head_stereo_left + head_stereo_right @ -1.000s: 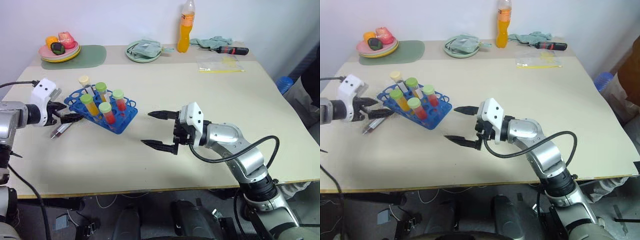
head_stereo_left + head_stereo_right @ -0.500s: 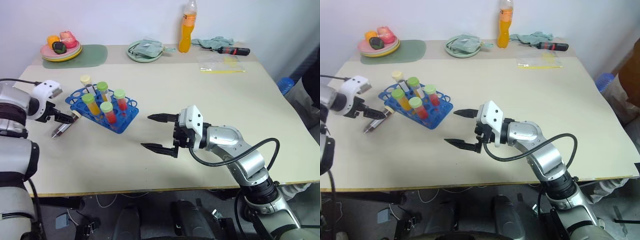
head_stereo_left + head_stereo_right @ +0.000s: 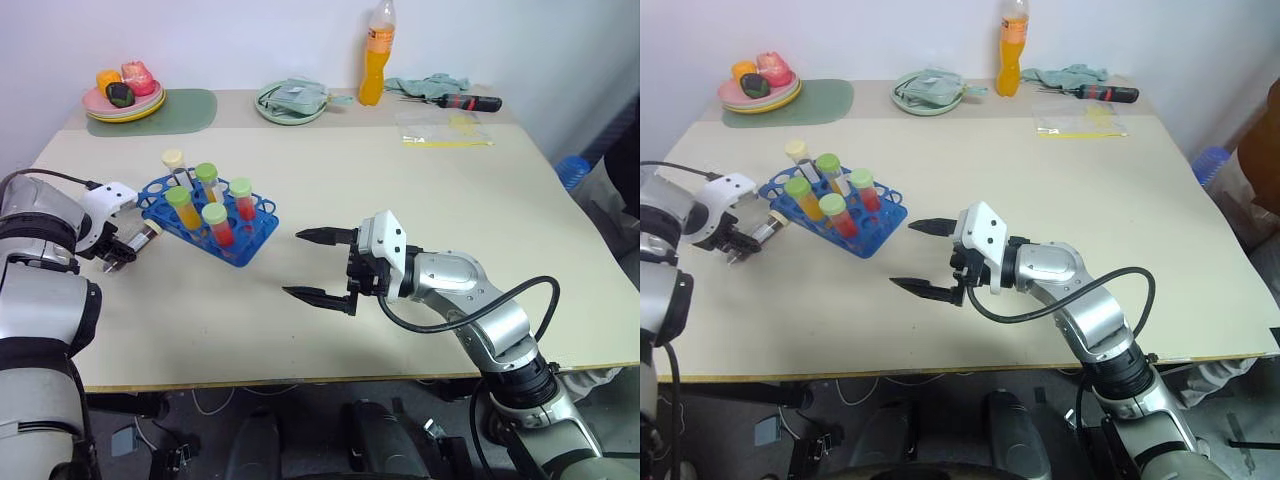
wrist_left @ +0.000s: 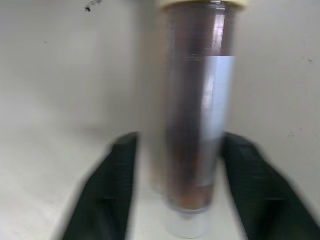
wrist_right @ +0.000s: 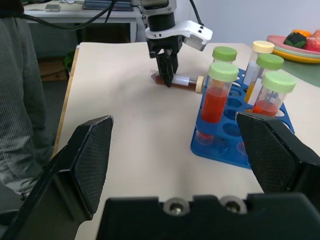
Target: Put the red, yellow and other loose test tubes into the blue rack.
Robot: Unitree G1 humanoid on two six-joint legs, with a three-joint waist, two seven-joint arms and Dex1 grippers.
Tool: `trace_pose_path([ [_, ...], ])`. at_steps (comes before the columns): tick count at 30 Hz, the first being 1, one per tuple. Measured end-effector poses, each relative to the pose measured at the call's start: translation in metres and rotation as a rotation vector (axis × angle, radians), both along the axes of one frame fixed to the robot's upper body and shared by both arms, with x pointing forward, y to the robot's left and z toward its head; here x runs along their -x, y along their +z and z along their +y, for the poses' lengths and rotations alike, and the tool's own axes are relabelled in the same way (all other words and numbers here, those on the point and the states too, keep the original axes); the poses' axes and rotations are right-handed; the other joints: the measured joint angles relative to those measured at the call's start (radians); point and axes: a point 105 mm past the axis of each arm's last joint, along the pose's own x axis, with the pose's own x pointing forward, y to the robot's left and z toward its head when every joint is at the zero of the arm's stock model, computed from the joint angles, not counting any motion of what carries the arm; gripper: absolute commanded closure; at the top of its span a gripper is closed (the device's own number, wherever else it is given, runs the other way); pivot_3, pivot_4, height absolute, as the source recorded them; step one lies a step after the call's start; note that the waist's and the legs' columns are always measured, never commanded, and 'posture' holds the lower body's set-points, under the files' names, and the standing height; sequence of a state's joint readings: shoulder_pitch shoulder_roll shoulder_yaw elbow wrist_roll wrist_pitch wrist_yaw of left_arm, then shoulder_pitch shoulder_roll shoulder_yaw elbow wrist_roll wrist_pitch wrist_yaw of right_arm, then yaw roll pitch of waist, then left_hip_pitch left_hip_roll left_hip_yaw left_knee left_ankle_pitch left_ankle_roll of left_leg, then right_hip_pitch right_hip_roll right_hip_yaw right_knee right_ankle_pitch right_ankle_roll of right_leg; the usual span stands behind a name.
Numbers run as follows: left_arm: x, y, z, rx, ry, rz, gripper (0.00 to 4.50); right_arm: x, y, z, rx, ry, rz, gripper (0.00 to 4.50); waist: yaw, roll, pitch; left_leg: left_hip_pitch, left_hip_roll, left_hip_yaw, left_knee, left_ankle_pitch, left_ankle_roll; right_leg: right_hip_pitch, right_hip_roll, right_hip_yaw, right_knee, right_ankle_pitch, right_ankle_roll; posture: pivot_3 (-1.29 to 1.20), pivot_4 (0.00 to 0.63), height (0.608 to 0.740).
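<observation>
Left tool (image 3: 118, 250): closing on the dark loose tube (image 3: 140, 239) lying on the table (image 3: 400, 190), likely about to lift.
Right tool (image 3: 318, 265): fingers spread, holding nothing, waiting mid-table.
Blue rack (image 3: 255, 232): just beside the tube, five capped tubes upright.

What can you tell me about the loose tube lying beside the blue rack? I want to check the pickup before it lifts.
The loose tube is a clear plastic cylinder with dark reddish-brown liquid inside, a pale label patch and a cream cap at the end toward the blue rack. It lies on its side on the table, just off the rack's edge. The left gripper comes down from above, with one black finger on each side of the tube near its closed end, closing on it.
</observation>
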State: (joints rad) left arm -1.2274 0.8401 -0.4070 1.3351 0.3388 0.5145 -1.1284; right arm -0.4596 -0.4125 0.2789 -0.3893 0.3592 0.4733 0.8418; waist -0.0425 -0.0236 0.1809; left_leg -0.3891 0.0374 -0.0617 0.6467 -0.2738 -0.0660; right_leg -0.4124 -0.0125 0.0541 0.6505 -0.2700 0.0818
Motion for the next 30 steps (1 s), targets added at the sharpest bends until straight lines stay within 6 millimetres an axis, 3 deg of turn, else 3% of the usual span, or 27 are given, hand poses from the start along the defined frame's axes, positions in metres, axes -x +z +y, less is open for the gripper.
trace_pose_path([
  [1, 0.000, 0.000, 0.000, 0.003, 0.001, 0.000, 3.72, 0.000, 0.000, 0.000, 0.000, 0.000, 0.000, 0.13, 0.000, 0.000, 0.000, 0.000, 0.000, 0.000, 0.000, 0.000, 0.000, 0.000, 0.000, 0.000, 0.000, 0.000, 0.000, 0.00, 0.150, 0.740],
  [6, 0.004, 0.002, 0.000, 0.043, -0.016, 0.010, 3.73, 0.000, 0.000, 0.000, 0.000, 0.000, -0.001, 0.13, -0.003, 0.000, 0.000, 0.000, 0.000, 0.000, 0.000, 0.000, 0.000, 0.000, 0.000, 0.000, 0.000, 0.000, 0.000, 0.00, 0.150, 0.740],
  [11, 0.031, 0.023, 0.035, 0.080, -0.023, -0.030, 3.73, 0.002, -0.001, 0.000, -0.003, -0.010, 0.001, 0.13, -0.012, 0.000, 0.000, 0.000, 0.001, 0.000, -0.001, 0.000, 0.000, -0.001, 0.000, 0.000, 0.000, 0.000, 0.000, 0.00, 0.150, 0.740],
  [14, 0.039, 0.036, 0.055, 0.170, 0.019, -0.230, 3.73, 0.003, -0.004, -0.002, -0.009, -0.021, 0.011, 0.13, -0.007, 0.000, 0.000, 0.000, 0.001, 0.000, 0.000, 0.000, 0.000, -0.001, 0.000, 0.000, 0.000, 0.000, 0.000, 0.00, 0.150, 0.740],
  [17, 0.016, 0.061, 0.057, 0.189, -0.015, -0.679, 3.73, 0.004, -0.005, -0.002, -0.017, -0.026, 0.022, 0.13, 0.013, -0.001, 0.000, 0.000, 0.003, 0.000, 0.002, 0.000, 0.000, 0.000, -0.003, -0.003, 0.001, 0.000, 0.000, 0.00, 0.150, 0.740],
  [20, 0.000, 0.074, 0.041, 0.243, 0.025, -1.033, 3.73, 0.005, -0.003, 0.001, -0.031, -0.013, 0.024, 0.13, 0.035, -0.001, -0.001, 0.001, 0.002, 0.000, 0.003, 0.000, 0.000, 0.002, -0.007, -0.003, 0.001, 0.001, 0.000, 0.00, 0.150, 0.740],
  [22, -0.006, 0.074, 0.005, 0.331, 0.014, -1.251, 3.73, 0.003, -0.002, 0.004, -0.036, -0.002, 0.029, 0.13, 0.046, -0.001, -0.002, 0.001, 0.000, 0.001, 0.003, 0.000, -0.001, 0.003, -0.015, -0.004, 0.001, 0.001, 0.002, 0.00, 0.150, 0.740],
  [27, -0.012, 0.062, -0.054, 0.445, 0.169, -1.517, 3.73, 0.000, 0.001, 0.011, -0.039, 0.032, 0.035, 0.13, 0.053, -0.004, -0.004, -0.001, -0.007, 0.001, 0.004, 0.000, -0.001, 0.003, -0.013, -0.004, 0.000, 0.002, 0.004, 0.00, 0.150, 0.740],
  [30, -0.014, 0.056, -0.067, 0.428, 0.197, -1.563, 3.73, 0.000, 0.001, 0.012, -0.036, 0.039, 0.033, 0.13, 0.044, -0.004, -0.004, 0.000, -0.007, 0.001, 0.003, 0.000, 0.000, 0.003, -0.012, -0.004, 0.000, 0.002, 0.004, 0.00, 0.150, 0.740],
])
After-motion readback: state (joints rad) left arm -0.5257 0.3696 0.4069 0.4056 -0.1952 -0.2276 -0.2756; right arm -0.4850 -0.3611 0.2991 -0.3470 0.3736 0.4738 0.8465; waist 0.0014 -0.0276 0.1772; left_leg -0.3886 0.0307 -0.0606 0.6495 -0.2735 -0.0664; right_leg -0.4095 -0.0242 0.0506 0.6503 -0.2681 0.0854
